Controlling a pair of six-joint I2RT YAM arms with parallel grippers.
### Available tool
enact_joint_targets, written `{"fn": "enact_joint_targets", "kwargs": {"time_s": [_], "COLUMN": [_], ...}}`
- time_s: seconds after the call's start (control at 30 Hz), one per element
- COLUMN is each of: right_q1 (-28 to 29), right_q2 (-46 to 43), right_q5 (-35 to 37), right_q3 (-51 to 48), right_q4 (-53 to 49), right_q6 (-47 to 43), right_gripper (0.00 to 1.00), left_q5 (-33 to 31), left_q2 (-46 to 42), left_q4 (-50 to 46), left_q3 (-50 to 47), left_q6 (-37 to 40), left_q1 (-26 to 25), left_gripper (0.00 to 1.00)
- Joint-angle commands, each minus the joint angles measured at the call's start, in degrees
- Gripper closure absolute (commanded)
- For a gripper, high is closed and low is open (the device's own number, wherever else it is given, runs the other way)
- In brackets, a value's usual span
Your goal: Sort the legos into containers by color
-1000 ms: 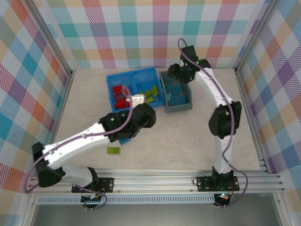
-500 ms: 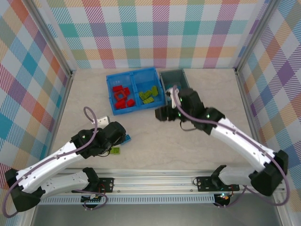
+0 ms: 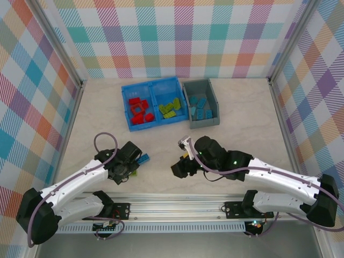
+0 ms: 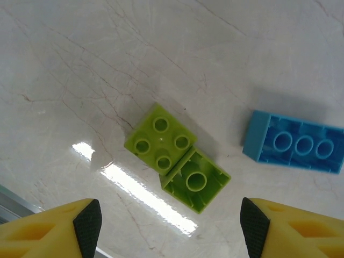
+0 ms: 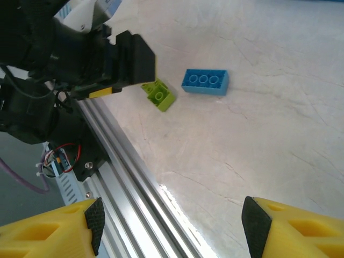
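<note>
**Three bricks left to sort:** The left fingers [image 4: 87,221] hang spread wide and empty over two lime green legos [image 4: 177,161] on the counter [image 4: 80,64], close to its near edge. A loose blue lego [image 4: 294,148] lies just beside them to the right. Farther right, the right fingers [image 5: 252,226] stand apart as well, holding nothing. At the back, the blue bin [image 3: 150,81] carries red legos [image 3: 138,110] in its left compartment and green legos [image 3: 169,107] in its right. The grey bin [image 3: 204,122] just beside it holds blue bricks [image 3: 200,107].

One green piece looks like the left arm's next pick. It sits skewed to the fingers, so the wrist would do well to turn square to it. The arm can then come straight down on centre, close on two flat opposite sides, and keep clear of the blue neighbour.

The green pieces are two separate bricks touching. From overhead the left wrist covers most of them.
</note>
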Motion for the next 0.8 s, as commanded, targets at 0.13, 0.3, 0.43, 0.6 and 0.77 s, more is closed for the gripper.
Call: {"fn": "enact_joint_targets", "kwargs": {"time_s": [0.13, 0.3, 0.43, 0.6, 0.77], "right_q1": [2.3, 2.6, 2.7, 3.1, 3.5], "right_q2": [2.1, 2.5, 2.9, 3.5, 3.1], "right_q5": [1.3, 1.3, 0.7, 0.6, 1.3], "right_q3": [-0.2, -0.2, -0.3, -0.6, -0.6], "right_q4": [3.9, 3.8, 4.1, 4.5, 4.4], "right_q6": [2.2, 2.2, 2.2, 3.0, 3.3], "right_gripper": [0.3, 0.3, 0.3, 0.3, 0.3], "left_q5": [1.0, 1.3, 1.7, 3.3, 2.9], "left_q2": [-2.2, -3.3, 1.1, 7.1, 7.8], "left_q4": [3.8, 9.9, 10.2, 10.0, 13.3], "left_q3": [-4.8, -7.4, -5.4, -3.7, -6.0], "left_q6": [-13.9, -22.8, -25.4, -27.7, -30.1], "left_q1": [5.5, 7.0, 7.9, 8.9, 9.1], "left_gripper": [0.24, 0.24, 0.29, 0.38, 0.49]}}
